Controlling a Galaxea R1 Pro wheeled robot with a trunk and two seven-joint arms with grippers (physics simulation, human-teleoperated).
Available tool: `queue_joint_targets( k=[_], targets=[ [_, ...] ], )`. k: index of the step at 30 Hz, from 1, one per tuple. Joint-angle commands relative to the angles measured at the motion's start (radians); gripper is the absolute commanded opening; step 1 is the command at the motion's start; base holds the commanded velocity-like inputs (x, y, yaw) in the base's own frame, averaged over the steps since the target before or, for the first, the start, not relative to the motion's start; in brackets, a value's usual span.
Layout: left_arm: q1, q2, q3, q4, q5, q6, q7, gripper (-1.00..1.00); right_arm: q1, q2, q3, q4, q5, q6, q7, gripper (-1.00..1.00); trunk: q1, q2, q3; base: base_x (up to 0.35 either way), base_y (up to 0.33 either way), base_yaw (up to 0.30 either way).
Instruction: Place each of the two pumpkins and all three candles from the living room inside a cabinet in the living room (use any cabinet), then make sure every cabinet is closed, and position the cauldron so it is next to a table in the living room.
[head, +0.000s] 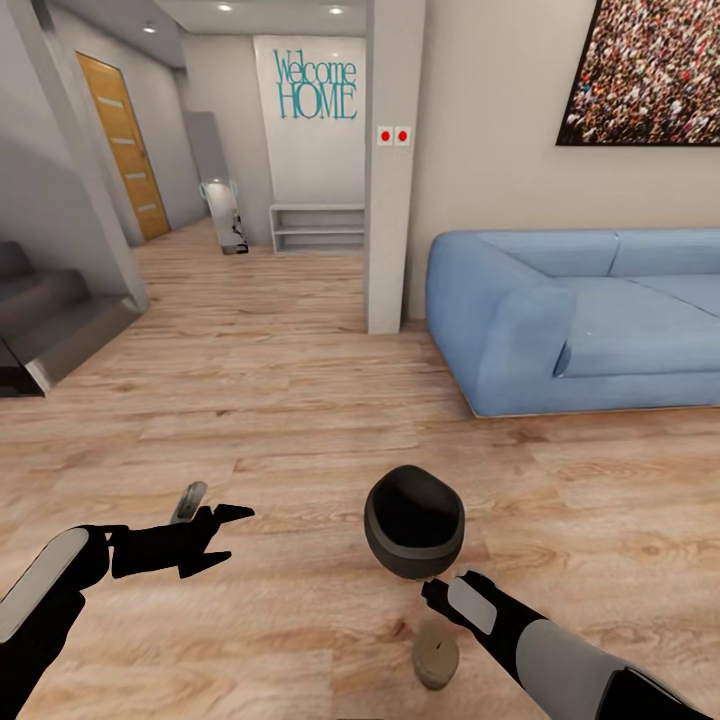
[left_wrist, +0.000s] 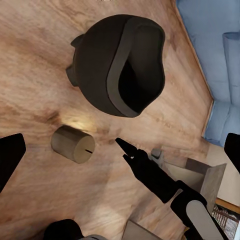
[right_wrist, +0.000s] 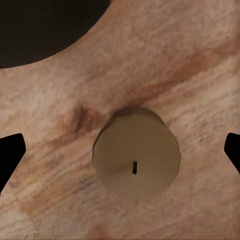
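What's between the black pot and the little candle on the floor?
Just bare wooden floor between the cauldron and the candle, seen in the left wrist view.

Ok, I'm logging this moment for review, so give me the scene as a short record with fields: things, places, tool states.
candle: upright on the wood floor, wick up
cauldron: on the floor, just beyond the candle, apart from it
right tool: above the candle, fingers spread, nothing held
left tool: open, empty, off to the cauldron's left
sofa: blue, against the wall, past the cauldron
pumpkins: none in these views
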Motion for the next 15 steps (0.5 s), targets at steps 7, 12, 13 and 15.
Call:
queue_joint_targets(
  k=[7,12,13,15],
  targets=[
    [-0.001,0.001,0.000,0.000,0.011,0.000,0.010,1.00,-0.001,0.001,0.005,-0.002,-0.003,0.004,-0.007,1.00,0.000,0.000,-0.001,0.109,-0.007,0.000],
    [-0.001,0.002,0.002,0.000,0.012,0.000,0.010,1.00,-0.001,0.001,0.005,-0.002,-0.003,0.004,-0.006,1.00,0.001,-0.001,-0.009,0.015,0.000,0.000],
    [-0.001,0.002,0.002,0.000,0.012,0.000,0.010,1.00,-0.001,0.001,0.005,-0.002,-0.003,0.004,-0.006,1.00,0.001,-0.001,-0.012,0.003,0.000,0.000],
    [-0.001,0.002,0.002,0.000,0.012,0.000,0.010,1.00,-0.001,0.002,0.005,-0.002,-0.003,0.004,-0.006,1.00,0.002,-0.002,-0.020,0.001,0.000,0.000]
  ],
)
